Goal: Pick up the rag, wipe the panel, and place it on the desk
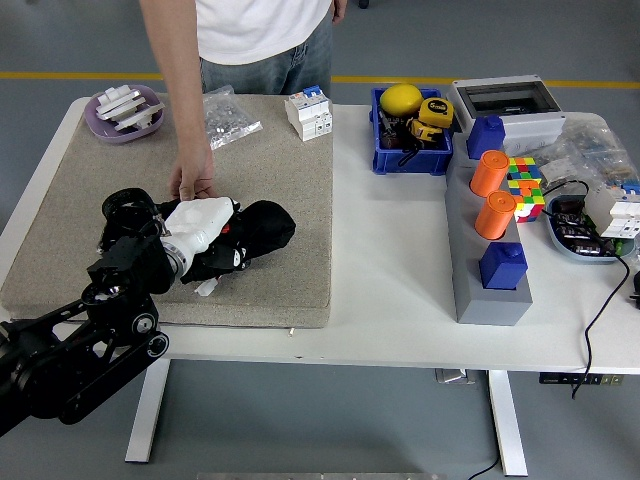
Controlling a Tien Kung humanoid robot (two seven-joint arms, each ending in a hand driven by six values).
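My left hand [262,228] is a dark mass over the middle of the grey mat [290,170], closed on a black rag that I cannot separate from the fingers. Behind it is the white wrist cover [200,226]. The black panel [222,262] lies under the hand and wrist, and only a dark strip of it shows. A small white connector [206,287] pokes out at its near side. A person's hand [192,183] presses down at the panel's far left edge. My right arm is out of the picture.
On the mat's far edge are a purple dish [125,112], a plastic bag [228,117] and a white breaker [309,113]. Right of the mat stand a blue bin [411,130], a grey block [488,262] with orange cylinders, and a colour cube [525,186].
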